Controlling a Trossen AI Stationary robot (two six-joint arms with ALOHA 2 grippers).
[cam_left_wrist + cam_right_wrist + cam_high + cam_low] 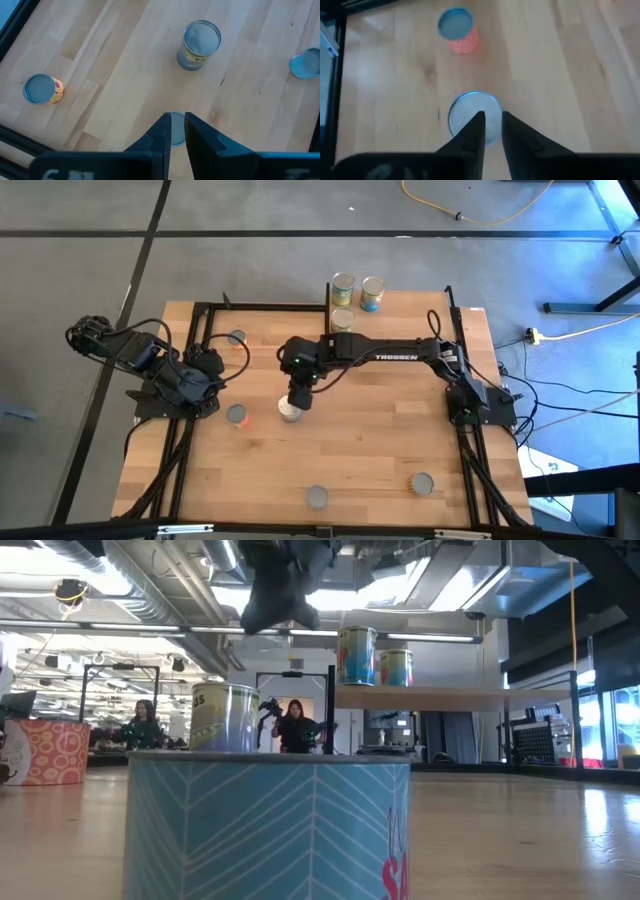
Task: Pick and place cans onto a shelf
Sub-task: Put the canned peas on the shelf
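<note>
Starting over on my left side: my left gripper (212, 380) is parked near the table's left edge, hovering high over the wood, fingers (159, 137) pinched nearly together with nothing between them. A grey-topped can (236, 338) sits just beyond it and an orange-red can (236, 416) stands on the nearer side of it.

Moving to the middle: my right arm reaches across from the right side, and my right gripper (292, 402) hangs right above a white can (474, 117) with a silvery top. My fingertips (476, 126) are slightly parted over that lid, not gripping it, so the can just stands upright on the table (380, 450).

Behind that, at the far edge, the shelf (450, 697) already has two cans on its board, a green-yellow one (343, 288) and another beside it (373, 293), plus one (342, 318) just in front.

Along the near edge, a grey can (317, 497) and, further right, a yellowish one (421, 484) stand well apart.
</note>
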